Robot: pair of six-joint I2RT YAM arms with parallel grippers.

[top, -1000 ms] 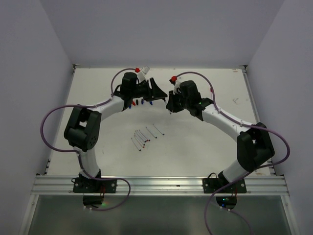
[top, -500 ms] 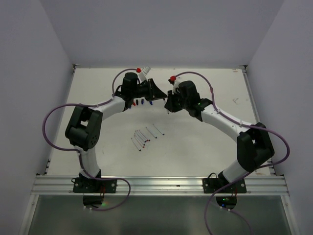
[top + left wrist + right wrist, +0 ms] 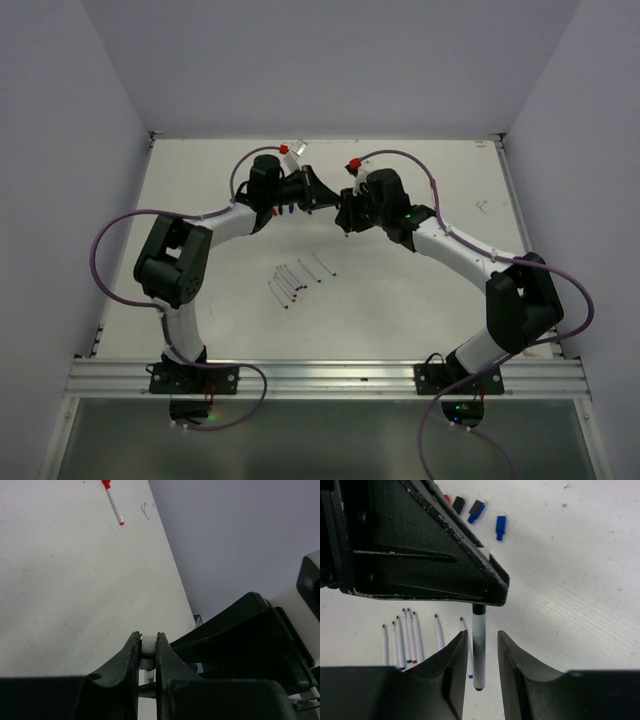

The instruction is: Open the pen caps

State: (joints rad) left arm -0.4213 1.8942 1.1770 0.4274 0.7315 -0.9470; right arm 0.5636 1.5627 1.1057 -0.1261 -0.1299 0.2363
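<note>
My left gripper (image 3: pixel 322 192) (image 3: pixel 148 641) is shut on a pen with a white barrel (image 3: pixel 478 652) and holds it above the table. In the right wrist view a black cap (image 3: pixel 478 609) shows where the pen comes out from under the left gripper. My right gripper (image 3: pixel 345 213) (image 3: pixel 482 634) is open, with one finger on each side of the barrel and a gap between them and it. Loose pen caps (image 3: pixel 500 524) in blue, black and red lie on the table (image 3: pixel 400 290) below the left gripper. Several uncapped pens (image 3: pixel 405 640) lie in a row (image 3: pixel 297 280).
A red-capped pen (image 3: pixel 113 502) lies alone near the table's right edge. The two grippers meet above the far middle of the table. Grey walls close the table at the back and on both sides.
The left gripper has closed on the pen. The right gripper has opened, so its fingers now stand round the pen's barrel.
</note>
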